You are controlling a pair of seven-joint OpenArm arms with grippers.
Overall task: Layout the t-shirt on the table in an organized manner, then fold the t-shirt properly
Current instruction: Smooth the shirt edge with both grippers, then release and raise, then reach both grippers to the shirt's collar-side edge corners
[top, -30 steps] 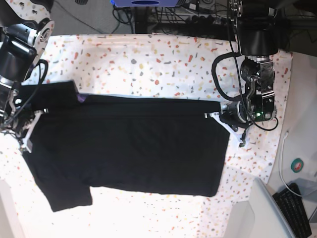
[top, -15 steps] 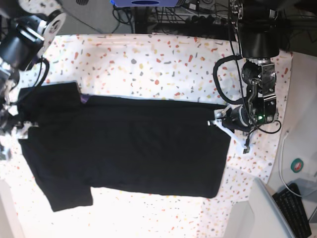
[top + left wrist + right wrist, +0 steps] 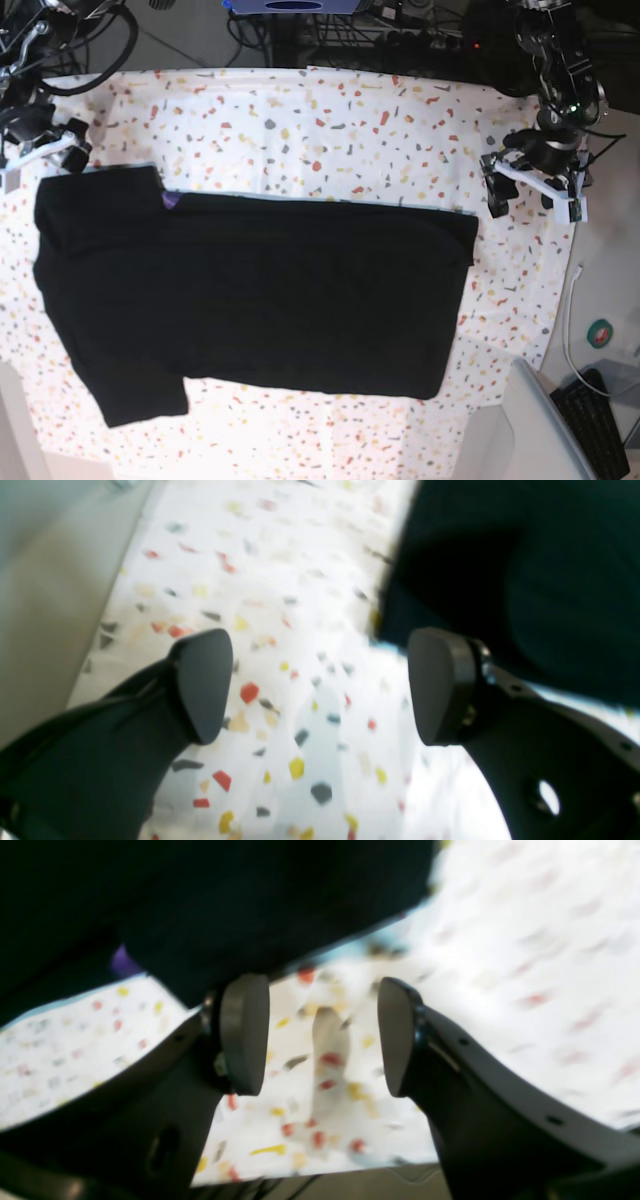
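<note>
The black t-shirt [image 3: 260, 290] lies flat on the speckled table [image 3: 330, 120], its collar end at the left with a small purple mark [image 3: 168, 201]. My left gripper [image 3: 533, 195] hangs open just off the shirt's far right corner, and nothing sits between its fingers [image 3: 200, 685]. The shirt [image 3: 525, 555] fills that view's upper right. Beyond the shirt's far left corner my right gripper [image 3: 40, 150] is open too. Between its pads [image 3: 245, 1035] is only bare table [image 3: 500, 965], with the shirt [image 3: 225, 900] above them.
A keyboard [image 3: 600, 420], a green tape roll [image 3: 601, 333] and a white cable [image 3: 570, 320] lie off the table's right edge beside a grey box [image 3: 530, 430]. Cables and equipment [image 3: 330, 30] crowd the far edge.
Both grippers have opened, let go of the shirt's far corners and drawn back toward the far side of the table. The shirt now lies flat and free.
</note>
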